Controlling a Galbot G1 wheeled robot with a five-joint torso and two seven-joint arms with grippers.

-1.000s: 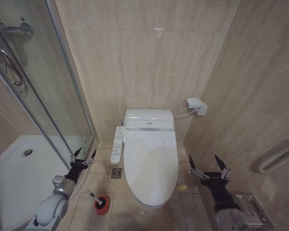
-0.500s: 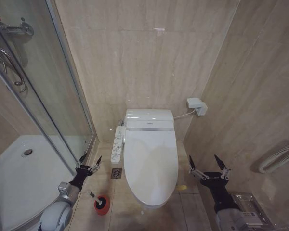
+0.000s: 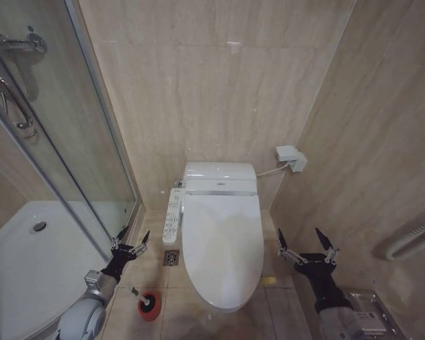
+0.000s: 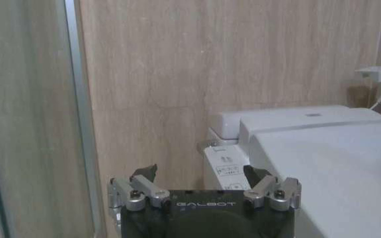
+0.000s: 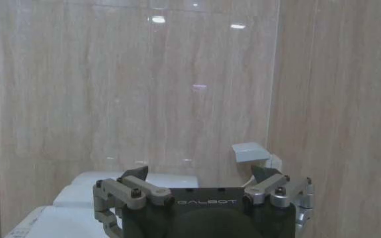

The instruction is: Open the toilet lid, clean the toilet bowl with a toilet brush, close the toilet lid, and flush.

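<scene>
Left gripper (image 3: pixel 130 241), fingers spread and empty, has moved in toward the glossy white oval toilet lid (image 3: pixel 222 244), which is down; camera tilted slightly. Right gripper (image 3: pixel 304 250) open beside the lid. Task not begun.

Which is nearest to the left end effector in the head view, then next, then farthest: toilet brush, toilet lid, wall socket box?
From the left end effector, open at the toilet's left:
1. Toilet brush, on the floor just below it in the picture, in its red cup.
2. Toilet lid, closed, to its right.
3. Wall socket box, on the far side of the toilet, up on the wall.
</scene>
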